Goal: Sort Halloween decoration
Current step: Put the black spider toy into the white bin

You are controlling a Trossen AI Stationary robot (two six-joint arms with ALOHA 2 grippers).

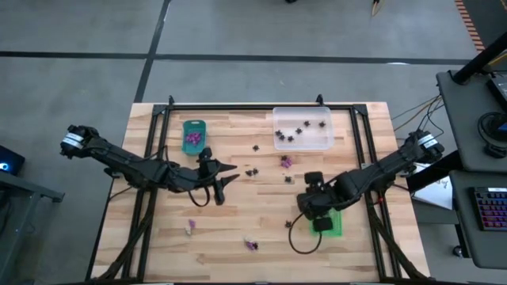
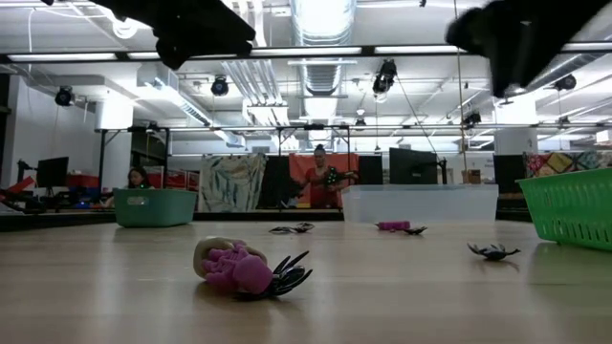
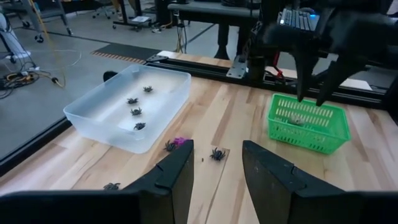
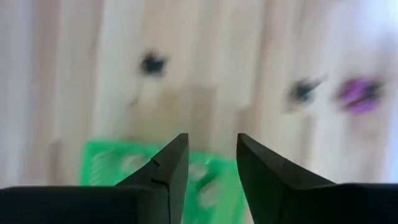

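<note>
Over the green tray [image 1: 333, 225], in the lower right of the high view, the right gripper [image 1: 320, 226] hangs with its fingers apart and nothing between them; the right wrist view shows the gap empty and the tray just below it. Pale trinkets [image 3: 295, 120] lie already inside this tray. My judgement is that the step in hand is to move the right gripper to the black and purple pieces in the middle, and one pale trinket [image 1: 189, 227] lies at the lower left of the table, well apart from this arm. The left gripper [image 1: 224, 173] waits near the centre, also parted and empty, so it is better placed for that piece.

Black trinkets [image 1: 254, 147] and purple ones [image 1: 285, 161] are still scattered in the middle, near the clear tray [image 1: 303, 143] and the teal tray [image 1: 194, 124]. To do it well, the gripper should come straight down over one single piece, because some lie touching each other, and it should close low on the wood.
</note>
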